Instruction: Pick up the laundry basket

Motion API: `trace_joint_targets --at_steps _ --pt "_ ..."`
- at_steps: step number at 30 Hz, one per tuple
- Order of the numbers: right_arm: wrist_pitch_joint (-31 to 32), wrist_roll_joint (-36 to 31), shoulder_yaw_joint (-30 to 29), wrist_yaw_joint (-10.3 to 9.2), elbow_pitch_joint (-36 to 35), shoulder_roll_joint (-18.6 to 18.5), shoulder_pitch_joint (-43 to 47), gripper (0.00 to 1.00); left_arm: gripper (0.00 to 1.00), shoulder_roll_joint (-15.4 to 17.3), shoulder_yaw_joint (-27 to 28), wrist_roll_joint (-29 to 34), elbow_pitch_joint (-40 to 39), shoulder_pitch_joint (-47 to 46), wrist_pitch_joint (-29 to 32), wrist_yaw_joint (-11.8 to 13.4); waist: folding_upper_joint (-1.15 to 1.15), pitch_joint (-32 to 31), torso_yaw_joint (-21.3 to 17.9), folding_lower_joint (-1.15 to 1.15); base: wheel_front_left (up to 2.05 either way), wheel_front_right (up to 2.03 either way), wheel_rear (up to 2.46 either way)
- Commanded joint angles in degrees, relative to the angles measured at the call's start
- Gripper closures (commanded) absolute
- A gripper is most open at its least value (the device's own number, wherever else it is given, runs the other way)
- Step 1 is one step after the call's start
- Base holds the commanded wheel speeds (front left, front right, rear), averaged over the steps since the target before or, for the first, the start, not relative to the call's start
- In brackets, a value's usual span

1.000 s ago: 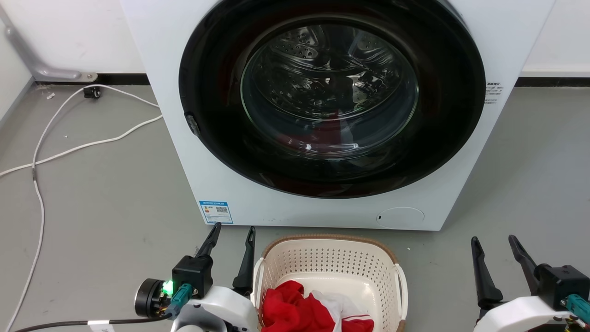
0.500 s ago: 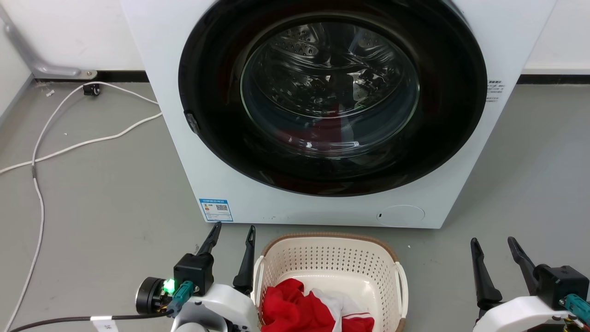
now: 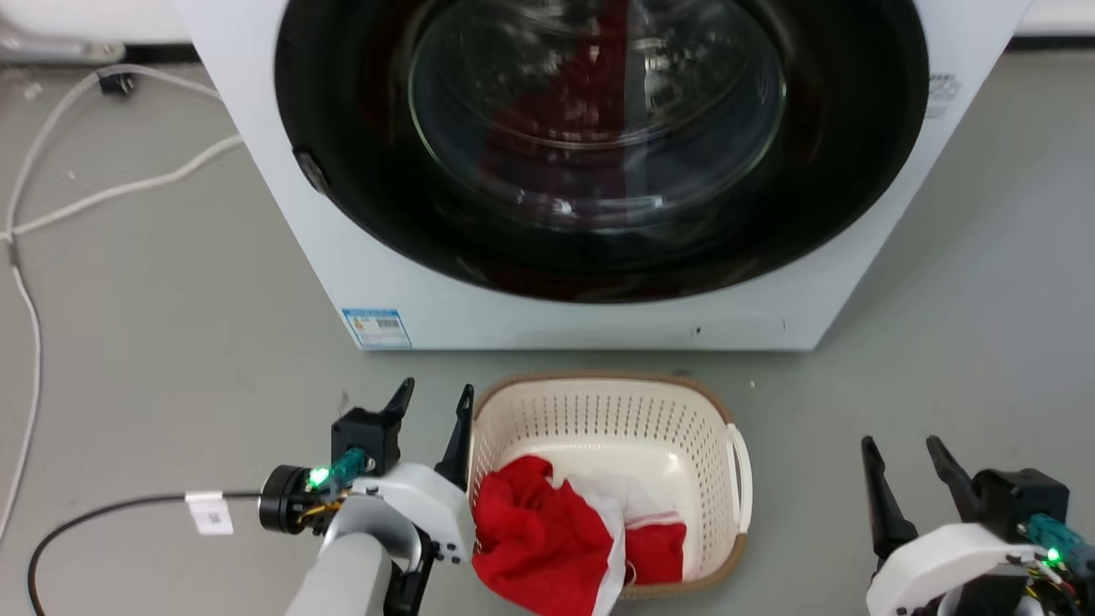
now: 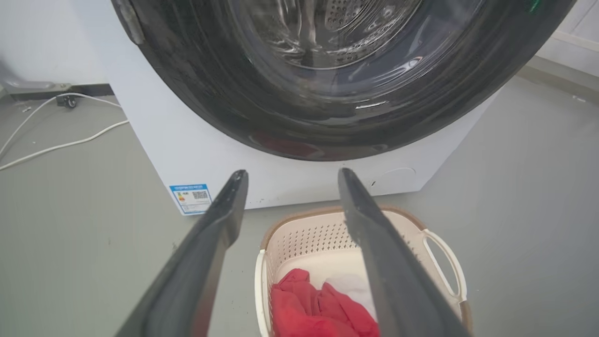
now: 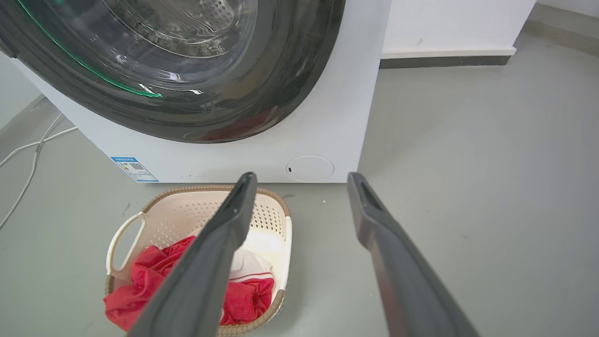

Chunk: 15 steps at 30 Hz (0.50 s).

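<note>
The laundry basket [image 3: 599, 419] stands on the grey floor just in front of the washer, cream with perforated walls, a brown rim and white side handles. Red and white clothes [image 3: 539, 530] lie in it and spill over its near edge. My left gripper [image 3: 434, 393] is open beside the basket's left wall, its inner finger close to the rim and holding nothing. My right gripper [image 3: 901, 447] is open well to the right of the basket, over bare floor. The left wrist view has the left gripper [image 4: 292, 174] above the basket [image 4: 304, 236]. The right wrist view has the right gripper [image 5: 302, 175] with the basket [image 5: 178, 215] lower left.
A white front-loading washer [image 3: 513, 316] with a dark round door shut stands right behind the basket. White cables [image 3: 26, 325] trail over the floor at the left. Bare grey floor lies on both sides of the basket.
The whole head picture has shifted up, so the camera has moved; more of the basket's near side shows. Both grippers stay open, about where they were relative to the basket.
</note>
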Motion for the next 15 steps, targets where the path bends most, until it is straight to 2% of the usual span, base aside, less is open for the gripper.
trace_joint_targets --at_steps 1,7,15 --pt "-0.1 0.9 0.1 -0.02 1.3 0.0 -1.6 0.0 0.0 0.1 0.2 -0.5 1.6 -1.7 0.3 -0.2 0.0 3.4 -0.8 0.0 0.0 0.0 0.0" --pt "-0.4 1.5 1.0 -0.02 8.5 0.0 -6.8 0.0 0.0 0.7 0.7 -2.0 8.3 -7.0 1.8 -1.1 0.0 10.1 -1.7 0.0 0.0 0.0 0.0" --pt "-2.7 2.4 3.3 -0.02 22.4 0.0 -17.0 0.0 0.0 1.4 0.7 -3.9 18.0 -14.6 3.7 -2.3 0.0 19.5 -2.8 0.0 0.0 0.0 0.0"
